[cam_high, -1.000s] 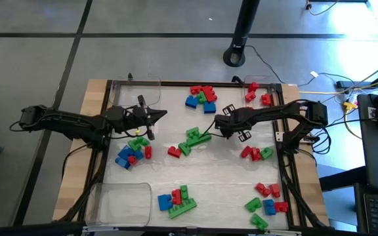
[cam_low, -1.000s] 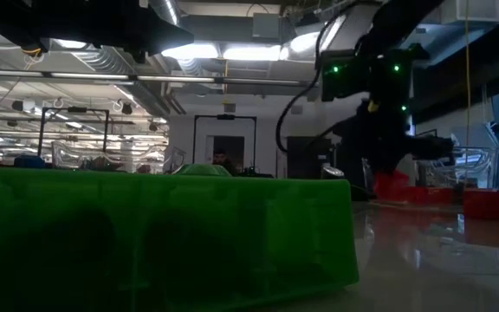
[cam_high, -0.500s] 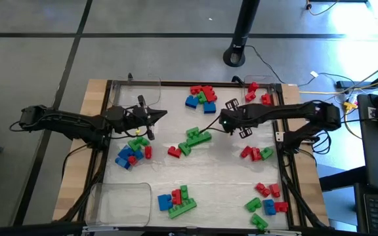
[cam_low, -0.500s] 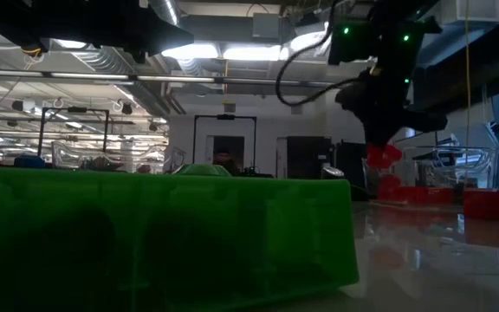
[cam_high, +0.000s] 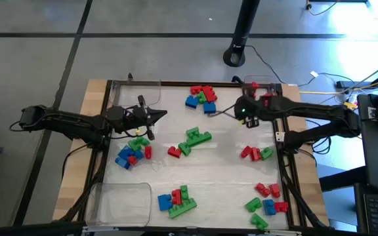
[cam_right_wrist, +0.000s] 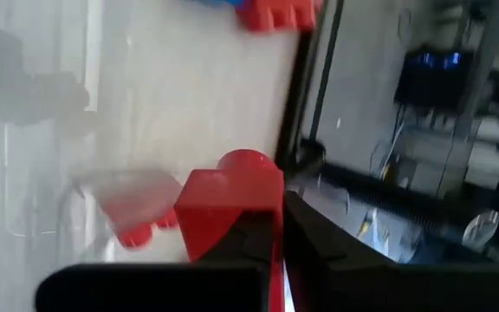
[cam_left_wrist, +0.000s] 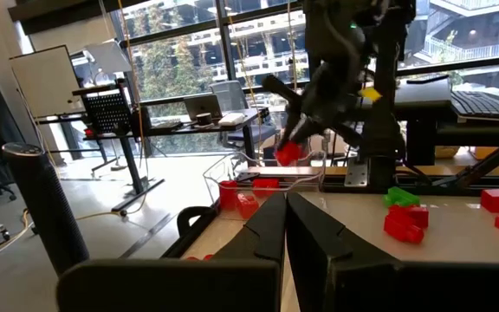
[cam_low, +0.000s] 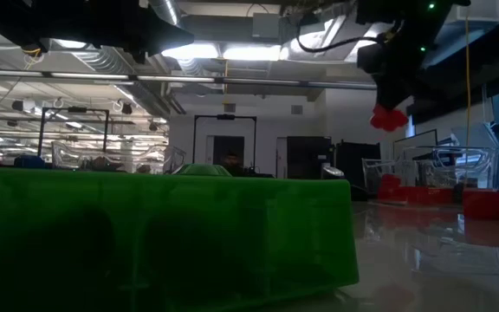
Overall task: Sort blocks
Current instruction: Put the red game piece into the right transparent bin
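Observation:
Red, green and blue blocks lie in loose heaps on the white table top: at the far middle (cam_high: 202, 97), in the centre (cam_high: 192, 139), at the left (cam_high: 131, 151) and near the front (cam_high: 177, 200). My right gripper (cam_high: 240, 109) hangs high over the far right part, shut on one small red block (cam_low: 388, 117). That block also shows in the left wrist view (cam_left_wrist: 288, 154). My left gripper (cam_high: 159, 115) waits shut and level above the left side, with nothing between its fingers. My right gripper pinches the red block (cam_right_wrist: 228, 204) between its two fingers, at their free ends. The fingers slant downward from the table's right side. The block hangs below the fingertips (cam_low: 386, 87), lifted well clear of the table.
A clear tray (cam_high: 268, 84) with a few red blocks stands at the far right corner, close by the right gripper. Another clear tray (cam_high: 120, 200) sits at the near left. More blocks lie at the right (cam_high: 254, 153) and near right (cam_high: 266, 200). A green block (cam_low: 163, 234) fills the low view's foreground.
My right gripper has risen from the table's centre and gone toward the far right corner, rolling as it went. The red block has come up with it and now hangs clear of the table.

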`<state>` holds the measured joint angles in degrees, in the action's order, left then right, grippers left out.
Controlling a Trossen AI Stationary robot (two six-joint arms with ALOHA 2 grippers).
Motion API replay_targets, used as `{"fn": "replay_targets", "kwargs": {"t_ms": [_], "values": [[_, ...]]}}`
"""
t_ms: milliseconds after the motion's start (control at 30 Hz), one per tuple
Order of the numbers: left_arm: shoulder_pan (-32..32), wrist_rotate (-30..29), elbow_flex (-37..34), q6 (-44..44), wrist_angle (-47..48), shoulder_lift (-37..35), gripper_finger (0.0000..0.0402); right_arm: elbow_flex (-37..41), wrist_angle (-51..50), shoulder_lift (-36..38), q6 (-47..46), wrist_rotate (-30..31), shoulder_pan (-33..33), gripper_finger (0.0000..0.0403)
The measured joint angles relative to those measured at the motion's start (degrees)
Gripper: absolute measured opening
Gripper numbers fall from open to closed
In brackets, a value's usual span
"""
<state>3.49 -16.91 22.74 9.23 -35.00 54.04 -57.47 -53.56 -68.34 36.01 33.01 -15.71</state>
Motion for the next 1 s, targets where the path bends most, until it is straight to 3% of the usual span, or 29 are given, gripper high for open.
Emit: {"fn": "replay_targets", "kwargs": {"t_ms": [433, 667, 767, 1000], "values": [[-0.02, 0.0, 0.02, 0.11, 0.02, -0.02, 0.0004, 1.45, -1.68, 2.23, -1.2, -3.7, -19.46, 0.0019], [-0.02, -0.02, 0.0, 0.13, 0.02, 0.0, 0.0004, 4.18, -0.07, 2.21, -1.22, -5.19, -24.24, 0.0028], [-0.02, -0.01, 0.0, 0.12, 0.02, -0.01, 0.0004, 4.61, -0.21, 2.21, -1.29, -5.68, -24.51, 0.0065], [-0.02, -0.02, 0.01, 0.13, 0.04, -0.01, 0.0004, 4.63, -1.73, 2.21, -1.91, -5.67, -24.48, 0.0193]]}}
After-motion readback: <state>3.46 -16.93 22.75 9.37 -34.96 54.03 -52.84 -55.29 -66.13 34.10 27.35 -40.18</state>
